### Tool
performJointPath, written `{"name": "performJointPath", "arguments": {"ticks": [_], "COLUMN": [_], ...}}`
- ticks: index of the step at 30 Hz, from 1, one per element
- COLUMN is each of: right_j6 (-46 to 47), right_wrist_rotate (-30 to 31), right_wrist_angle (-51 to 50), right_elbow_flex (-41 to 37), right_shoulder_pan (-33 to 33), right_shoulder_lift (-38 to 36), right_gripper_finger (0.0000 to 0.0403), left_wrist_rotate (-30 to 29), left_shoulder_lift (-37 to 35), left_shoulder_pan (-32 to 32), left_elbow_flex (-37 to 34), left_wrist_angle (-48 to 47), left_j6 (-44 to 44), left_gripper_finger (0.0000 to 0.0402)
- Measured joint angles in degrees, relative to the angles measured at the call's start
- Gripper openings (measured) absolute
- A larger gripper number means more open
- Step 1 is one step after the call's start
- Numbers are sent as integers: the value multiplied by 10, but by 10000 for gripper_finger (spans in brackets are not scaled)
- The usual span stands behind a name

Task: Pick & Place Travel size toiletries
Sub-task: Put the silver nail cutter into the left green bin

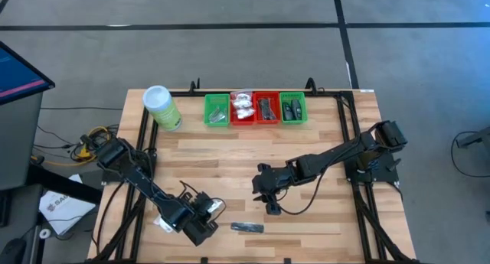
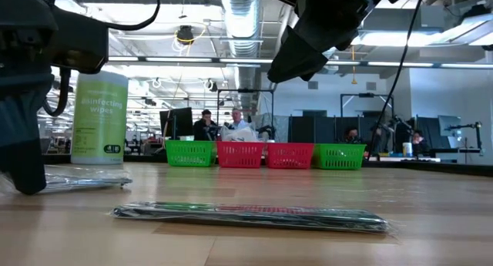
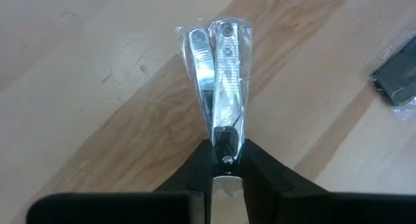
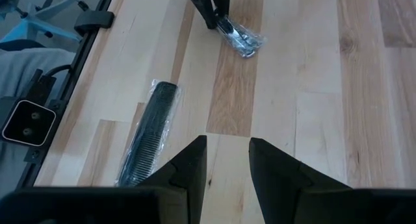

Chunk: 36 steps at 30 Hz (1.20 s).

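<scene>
My left gripper (image 3: 224, 160) is near the table's front edge, shut on a clear-wrapped packet of silver clippers (image 3: 218, 74), which also shows in the high view (image 1: 217, 208) and the low view (image 2: 85, 177). A black comb in a clear wrapper (image 1: 246, 228) lies flat on the table just right of it, and shows in the low view (image 2: 246, 216) and the right wrist view (image 4: 149, 133). My right gripper (image 4: 227, 162) hangs open above the table's middle (image 1: 268, 197), above and beyond the comb, touching nothing. My left gripper pinches the silver clipper packet by its near end (image 3: 225, 143) between the two fingers, which lie along its length. The fingers slant down toward the table (image 2: 23, 162). The packet stretches away from the fingertips, and its free end (image 2: 108, 178) lies low on the wood.
Along the far edge stand a green tray (image 1: 217, 109) with silver sachets, a red tray (image 1: 243, 109) with white packets, a red tray (image 1: 266, 109) and a green tray (image 1: 293, 109) with dark pieces. A tall light-green wipes canister (image 1: 162, 107) stands left of them. Bare wood lies between.
</scene>
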Motion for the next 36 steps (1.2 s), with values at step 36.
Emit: {"name": "performJointPath", "arguments": {"ticks": [36], "right_j6": [-14], "right_wrist_rotate": [0], "right_wrist_angle": [123], "right_elbow_flex": [0], "right_shoulder_pan": [-42], "right_shoulder_lift": [0], "right_gripper_finger": [107], "left_wrist_rotate": [-334], "left_shoulder_lift": [-244], "left_shoulder_pan": [0], "left_elbow_flex": [0], "left_wrist_angle": [3], "left_j6": [280], "left_gripper_finger": [42]}}
